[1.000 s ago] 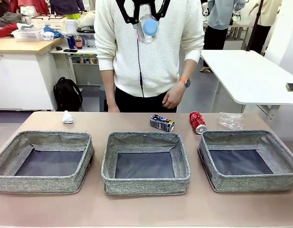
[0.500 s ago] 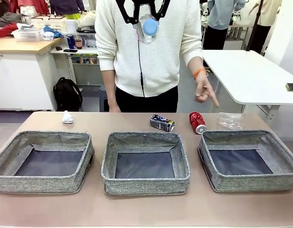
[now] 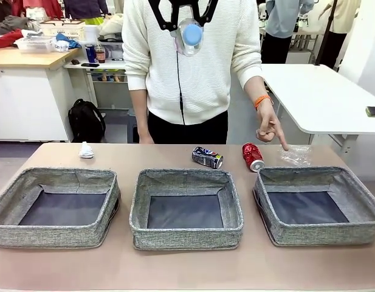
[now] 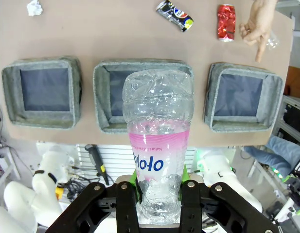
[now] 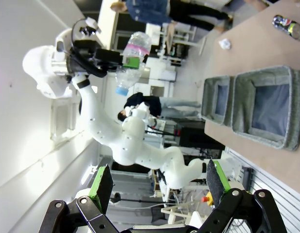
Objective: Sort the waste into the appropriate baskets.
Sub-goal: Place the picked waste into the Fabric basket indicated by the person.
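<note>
L gripper (image 4: 159, 187) is up high over the counter (image 3: 187, 267), clamped on the upper body of a clear plastic bottle (image 4: 158, 131) w/ a pink label. Green pads press both sides and the bottle is a bit crumpled. In the front view its blue cap faces the camera, in front of the person's chest.

R gripper (image 5: 158, 184) is spread wide w/ nothing btwn the fingers, off to the side and well apart from the waste.

Three grey woven baskets sit in a row along the near side of the counter: left basket (image 3: 53, 234), mid basket (image 3: 186, 234), right basket (image 3: 324, 234). Dark bottoms show in all three.

The rest of the waste lies on the far side, outside the baskets:
- White tissue wad (image 3: 86, 150): behind the left basket.
- Dark blue can (image 3: 207, 157): on its side, just behind the mid basket's far wall, toward its right end.
- Red can (image 3: 253, 156): on its side, near the right basket's far-left corner, apart from the blue can.
- Clear plastic bag (image 3: 295, 154): just behind the right basket, near the red can.

Person's hand (image 3: 270, 128), w/ an orange wristband, points its index finger down at the bag. The fingertip is at the bag's far edge; can't tell if it touches.
</note>
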Tool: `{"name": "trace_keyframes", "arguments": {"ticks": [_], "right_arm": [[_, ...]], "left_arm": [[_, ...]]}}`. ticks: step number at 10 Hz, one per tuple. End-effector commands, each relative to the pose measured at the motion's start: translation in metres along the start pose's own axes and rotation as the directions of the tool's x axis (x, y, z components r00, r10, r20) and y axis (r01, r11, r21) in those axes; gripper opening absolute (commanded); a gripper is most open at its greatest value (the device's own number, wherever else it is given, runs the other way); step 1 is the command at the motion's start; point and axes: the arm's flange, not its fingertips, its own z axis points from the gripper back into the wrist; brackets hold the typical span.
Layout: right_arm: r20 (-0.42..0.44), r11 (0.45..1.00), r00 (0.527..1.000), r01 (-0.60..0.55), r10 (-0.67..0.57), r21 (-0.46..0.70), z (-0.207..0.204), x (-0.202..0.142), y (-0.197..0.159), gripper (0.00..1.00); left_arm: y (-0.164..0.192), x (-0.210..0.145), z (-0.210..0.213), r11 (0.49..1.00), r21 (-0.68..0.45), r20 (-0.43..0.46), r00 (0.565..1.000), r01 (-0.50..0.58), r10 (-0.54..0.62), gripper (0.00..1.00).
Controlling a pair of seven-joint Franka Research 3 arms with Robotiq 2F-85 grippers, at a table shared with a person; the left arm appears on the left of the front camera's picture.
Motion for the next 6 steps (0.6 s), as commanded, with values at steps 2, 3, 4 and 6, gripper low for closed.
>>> {"name": "trace_keyframes", "arguments": {"ticks": [2,3,4,6], "right_arm": [[0.003,0.999,1.0,-0.024,0.024,0.022,-0.001,0.002,0.001,1.0],[0.0,1.0,1.0,0.0,0.0,0.0,0.0,0.0,0.0,1.0],[-0.006,0.998,1.0,-0.026,0.026,-0.064,0.018,-0.005,0.001,1.0],[0.088,0.976,0.996,0.016,0.003,-0.218,0.076,-0.013,-0.001,1.0]], "left_arm": [[0.001,-0.002,0.002,1.0,-0.004,-0.006,1.0,-0.007,0.007,0.27],[0.0,0.0,0.0,1.0,0.0,0.0,1.0,0.0,0.0,0.27],[-0.015,-0.029,-0.016,0.994,-0.054,-0.005,0.996,0.092,-0.093,0.27],[-0.045,-0.091,-0.056,0.965,-0.193,0.018,0.984,0.179,-0.179,0.27]]}}
